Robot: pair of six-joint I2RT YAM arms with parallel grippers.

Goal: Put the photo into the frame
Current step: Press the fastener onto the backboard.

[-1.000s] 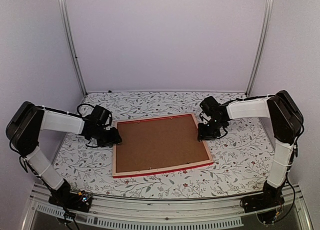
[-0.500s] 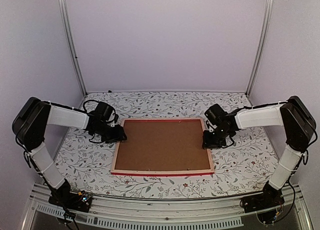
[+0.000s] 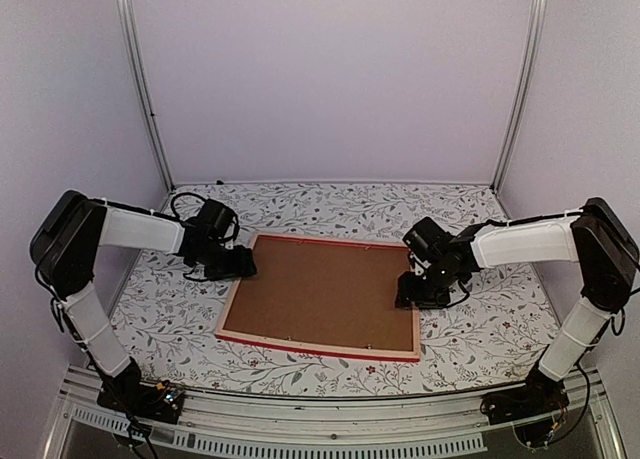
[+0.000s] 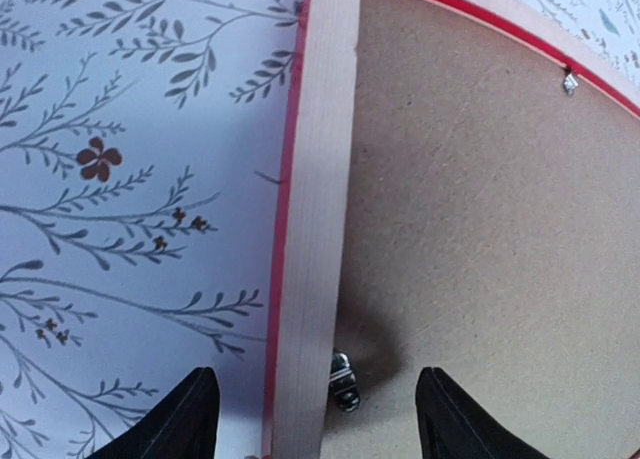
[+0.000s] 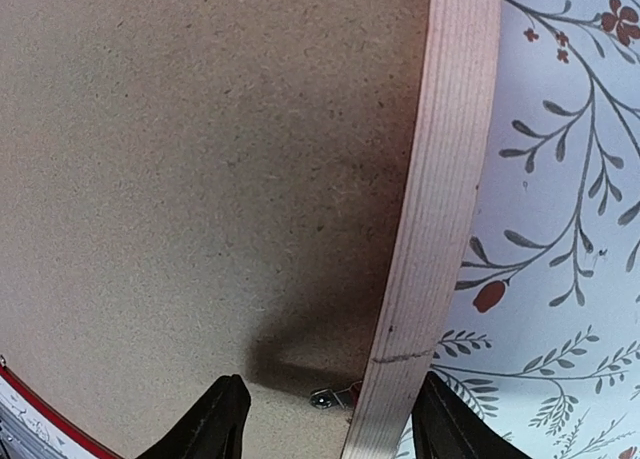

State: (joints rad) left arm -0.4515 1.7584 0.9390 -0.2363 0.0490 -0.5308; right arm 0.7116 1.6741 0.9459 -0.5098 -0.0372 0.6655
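With left claw (image 4: 315, 384), right claw (image 5: 332, 389) spread astride frame (image 3: 320, 344) rails, raise vertically; avoid snagging clip (image 4: 343, 379) or dragging frame.

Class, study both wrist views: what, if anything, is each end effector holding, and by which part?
Nothing is held. The left end effector and right end effector stand open, each straddling a side rail of the frame.
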